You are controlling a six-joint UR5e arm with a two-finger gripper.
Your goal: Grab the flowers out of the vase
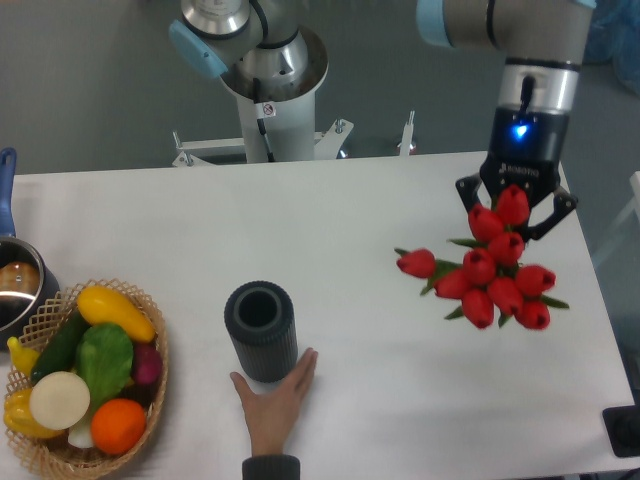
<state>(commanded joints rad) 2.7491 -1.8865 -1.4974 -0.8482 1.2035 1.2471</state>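
The flowers (pixel 488 268), a bunch of red tulip buds with green leaves, hang in the air over the right side of the table, clear of the vase. My gripper (pixel 515 215) is shut on the flowers from above, its fingers mostly hidden behind the top buds. The vase (pixel 260 330), dark grey and ribbed with an empty round mouth, stands upright at the table's centre-left, well to the left of the bunch.
A person's hand (pixel 272 393) lies on the table touching the vase's near side. A wicker basket (pixel 55 395) of vegetables sits at the front left. A steel pot (pixel 15 285) with a blue handle stands at the left edge. The arm's base (pixel 270 75) is behind the table.
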